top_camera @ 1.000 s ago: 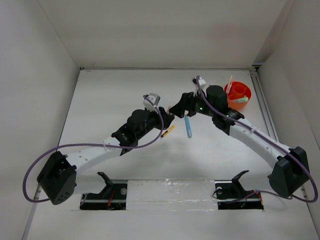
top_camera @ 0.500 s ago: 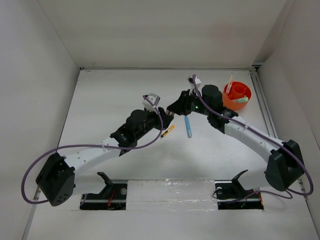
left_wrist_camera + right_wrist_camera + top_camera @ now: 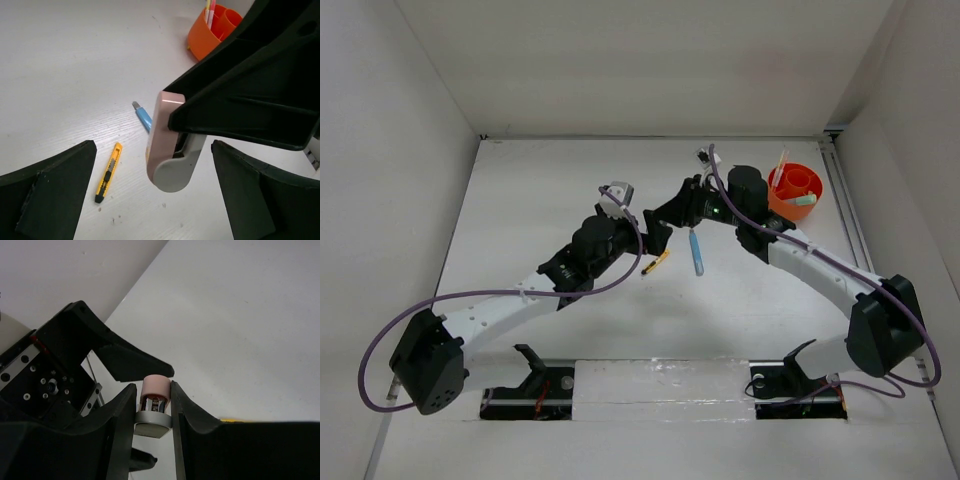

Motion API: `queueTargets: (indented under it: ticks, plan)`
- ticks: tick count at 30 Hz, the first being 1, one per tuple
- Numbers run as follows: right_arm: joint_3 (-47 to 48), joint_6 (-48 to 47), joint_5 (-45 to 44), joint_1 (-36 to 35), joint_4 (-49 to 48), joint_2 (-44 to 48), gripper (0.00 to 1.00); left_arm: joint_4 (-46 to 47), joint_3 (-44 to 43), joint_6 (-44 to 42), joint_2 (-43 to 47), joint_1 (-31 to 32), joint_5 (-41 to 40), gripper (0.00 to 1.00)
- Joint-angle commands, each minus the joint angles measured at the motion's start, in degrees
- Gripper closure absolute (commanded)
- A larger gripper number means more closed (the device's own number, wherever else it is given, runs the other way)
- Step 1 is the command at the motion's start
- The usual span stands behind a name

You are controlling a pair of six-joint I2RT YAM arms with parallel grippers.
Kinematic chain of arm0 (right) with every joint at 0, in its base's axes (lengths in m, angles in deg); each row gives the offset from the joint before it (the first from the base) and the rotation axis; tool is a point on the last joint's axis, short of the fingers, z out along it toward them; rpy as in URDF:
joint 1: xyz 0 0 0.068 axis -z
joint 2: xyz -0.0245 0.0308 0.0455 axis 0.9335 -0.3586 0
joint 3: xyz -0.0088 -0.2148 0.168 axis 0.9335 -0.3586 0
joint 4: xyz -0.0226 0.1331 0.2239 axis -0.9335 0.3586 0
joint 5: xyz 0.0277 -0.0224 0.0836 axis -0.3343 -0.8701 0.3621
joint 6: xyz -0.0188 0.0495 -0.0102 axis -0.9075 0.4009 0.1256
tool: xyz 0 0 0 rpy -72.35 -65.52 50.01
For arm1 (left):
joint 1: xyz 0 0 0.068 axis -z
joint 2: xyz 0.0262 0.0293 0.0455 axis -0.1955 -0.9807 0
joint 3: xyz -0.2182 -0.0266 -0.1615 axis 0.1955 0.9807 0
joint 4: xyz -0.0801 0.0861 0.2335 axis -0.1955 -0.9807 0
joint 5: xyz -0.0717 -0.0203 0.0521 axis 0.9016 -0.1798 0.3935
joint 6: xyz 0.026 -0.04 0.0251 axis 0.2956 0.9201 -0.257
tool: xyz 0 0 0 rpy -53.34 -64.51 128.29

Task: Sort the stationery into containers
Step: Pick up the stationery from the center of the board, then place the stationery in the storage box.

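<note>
A small pink-and-grey stapler-like piece [image 3: 166, 145] hangs above the table between both grippers. My right gripper [image 3: 152, 387] is shut on this piece [image 3: 156, 389], one black finger pressed on each side. My left gripper [image 3: 159, 200] stands wide open around its lower end, fingers apart from it. In the top view the two grippers meet at mid-table, left [image 3: 654, 236] and right [image 3: 666, 213]. On the table below lie a blue pen [image 3: 696, 252] [image 3: 144, 118] and a yellow-black cutter [image 3: 656, 263] [image 3: 109, 172].
The orange-red cup [image 3: 790, 212] [image 3: 200, 37] stands at the back right, behind the right arm, with a pale green stick [image 3: 802, 200] and a yellow stick [image 3: 780, 166] in it. White walls close in the table on three sides.
My right gripper closed on the pink-and-grey piece while the left still held it; the left gripper has now opened and let go. Both arms have shifted slightly toward the back.
</note>
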Motion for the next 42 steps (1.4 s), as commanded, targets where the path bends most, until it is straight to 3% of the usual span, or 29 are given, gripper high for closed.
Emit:
queueTargets:
  ticks: [1, 4, 7, 9, 10, 12, 18, 22, 28, 36, 42]
  plan:
    - [0.49, -1.16, 2.88, 1.29, -5.21, 1.41, 1.00, -1.16, -3.35, 1.34, 2.25, -0.25, -4.12, 0.00]
    - [1.54, -4.85, 2.35, 5.94, -6.53, -0.16, 1.00, -5.12, -5.80, 3.61, 2.25, -0.25, -5.88, 0.00]
    - [0.41, -8.29, 5.94, 13.21, -18.09, -1.83, 1.00, -12.05, -8.96, 6.60, 2.25, -0.25, -9.04, 0.00]
    - [1.10, -9.78, 11.81, 17.27, -31.58, -5.52, 1.00, -16.79, -10.90, 10.28, 2.25, -0.25, -11.76, 0.00]
    - [2.07, -10.83, 19.24, 20.69, -36.02, -7.01, 1.00, -21.25, -11.78, 11.18, 2.25, -0.25, -11.77, 0.00]
    - [5.49, -13.55, 24.04, 23.78, -42.71, -11.15, 1.00, -25.06, -13.81, 12.41, 3.12, -0.25, -11.16, 0.00]
    - [21.46, -14.96, 28.36, 33.10, -38.80, -22.65, 1.00, -35.35, -14.95, 13.30, 8.83, -0.25, -10.63, 0.00]
    - [30.18, -18.22, 32.57, 39.86, -31.33, -26.97, 1.00, -41.24, -15.48, 12.24, 10.77, -0.25, -13.96, 0.00]
    - [32.93, -19.98, 36.62, 46.28, -28.15, -27.51, 1.00, -37.57, -13.46, 12.24, 9.90, -0.25, -10.11, 0.00]
    - [29.59, -21.91, 43.56, 53.76, -27.45, -26.89, 1.00, -36.42, -13.46, 11.19, 5.59, -0.25, -7.64, 0.00]
    - [32.57, -21.92, 46.65, 57.02, -27.45, -31.02, 1.00, -35.80, -12.94, 10.66, 5.59, -0.25, -7.03, 0.00]
